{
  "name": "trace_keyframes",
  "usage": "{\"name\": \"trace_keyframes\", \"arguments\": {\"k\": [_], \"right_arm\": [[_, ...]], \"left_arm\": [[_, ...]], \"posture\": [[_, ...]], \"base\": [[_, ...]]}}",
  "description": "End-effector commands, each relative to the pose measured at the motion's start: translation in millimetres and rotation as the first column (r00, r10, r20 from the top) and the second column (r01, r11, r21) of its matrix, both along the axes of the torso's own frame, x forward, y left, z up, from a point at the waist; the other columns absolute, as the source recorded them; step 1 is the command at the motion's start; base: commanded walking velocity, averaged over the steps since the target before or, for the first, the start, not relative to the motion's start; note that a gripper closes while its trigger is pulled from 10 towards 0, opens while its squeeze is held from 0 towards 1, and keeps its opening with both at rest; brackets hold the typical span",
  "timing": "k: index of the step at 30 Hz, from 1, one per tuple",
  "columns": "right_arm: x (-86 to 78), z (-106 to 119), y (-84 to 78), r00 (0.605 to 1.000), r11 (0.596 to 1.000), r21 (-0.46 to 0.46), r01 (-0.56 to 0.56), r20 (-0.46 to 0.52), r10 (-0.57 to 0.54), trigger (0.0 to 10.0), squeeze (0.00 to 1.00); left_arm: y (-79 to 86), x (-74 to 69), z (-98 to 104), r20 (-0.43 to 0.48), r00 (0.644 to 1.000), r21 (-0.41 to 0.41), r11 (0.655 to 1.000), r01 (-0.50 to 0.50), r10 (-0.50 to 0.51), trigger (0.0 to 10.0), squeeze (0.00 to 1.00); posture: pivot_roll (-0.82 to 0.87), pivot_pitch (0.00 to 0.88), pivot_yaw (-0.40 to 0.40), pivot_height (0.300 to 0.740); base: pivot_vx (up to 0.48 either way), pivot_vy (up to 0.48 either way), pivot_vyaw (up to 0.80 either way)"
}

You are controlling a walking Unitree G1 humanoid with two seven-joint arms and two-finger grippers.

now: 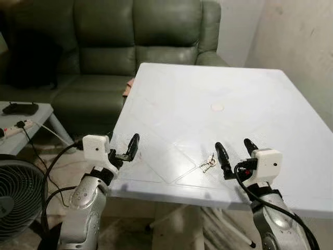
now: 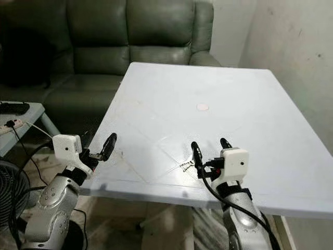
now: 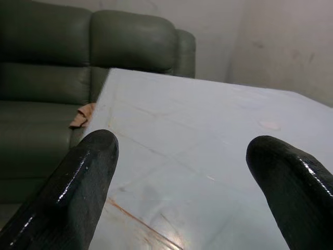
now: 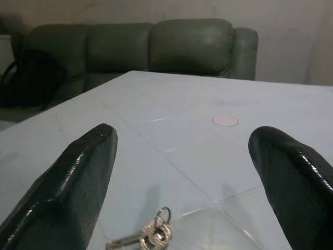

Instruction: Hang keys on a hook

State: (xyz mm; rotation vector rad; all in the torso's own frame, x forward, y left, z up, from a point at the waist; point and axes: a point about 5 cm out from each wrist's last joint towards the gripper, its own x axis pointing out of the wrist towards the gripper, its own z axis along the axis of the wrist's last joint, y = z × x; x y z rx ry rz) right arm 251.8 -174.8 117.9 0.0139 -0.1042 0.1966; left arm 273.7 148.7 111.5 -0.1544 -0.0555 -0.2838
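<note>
A small bunch of silver keys (image 1: 208, 164) lies flat on the white table (image 1: 218, 83) near its front edge. My right gripper (image 1: 235, 151) hovers open just above the table, its left finger close to the right of the keys; the right wrist view has the keys (image 4: 151, 234) low between the two fingers (image 4: 78, 187). My left gripper (image 1: 130, 148) stands open over the table's front left corner, well to the left of the keys, with nothing between its fingers (image 3: 73, 192). No hook can be made out.
A round white disc (image 1: 217, 107) lies mid-table. A dark green sofa (image 1: 104, 47) stands behind the table. To the left are a low side table (image 1: 21, 125) with a power strip and a floor fan (image 1: 18, 195). A wall (image 1: 302, 41) runs along the right.
</note>
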Motion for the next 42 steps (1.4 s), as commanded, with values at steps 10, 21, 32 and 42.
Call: {"name": "trace_keyframes", "arguments": {"k": [10, 21, 32, 42], "right_arm": [[16.1, 7.9, -2.6, 0.998, 0.997, -0.047, -0.06, -0.018, 0.059, 10.0, 0.0], [16.5, -6.2, 2.7, 0.993, 0.998, -0.059, -0.032, -0.112, 0.025, 10.0, 0.0], [7.1, -14.9, 15.7, 0.986, 0.998, -0.048, -0.034, -0.167, 0.025, 10.0, 0.0], [22.4, -20.8, 52.1, 0.978, 0.997, -0.05, -0.051, -0.204, 0.04, 10.0, 0.0]], "left_arm": [[-17.1, -10.7, -2.8, 0.025, 0.991, 0.09, 0.988, 0.125, -0.128, 10.0, 0.0], [-36.6, -24.7, -7.0, 0.038, 0.965, 0.187, 0.95, 0.249, -0.26, 10.0, 0.0], [-46.7, -42.9, -12.0, 0.022, 0.938, 0.233, 0.914, 0.332, -0.346, 10.0, 0.0], [-50.9, -51.0, -13.0, 0.006, 0.933, 0.22, 0.91, 0.351, -0.361, 10.0, 0.0]], "posture": [[-0.03, 0.0, 0.023, 0.74], [-0.03, 0.0, 0.021, 0.74], [-0.03, 0.032, 0.022, 0.74], [-0.03, 0.055, 0.014, 0.74]], "base": [[0.0, 0.0, 0.0], [0.0, 0.0, 0.0], [0.0, 0.0, 0.0], [0.0, 0.0, 0.0]]}}
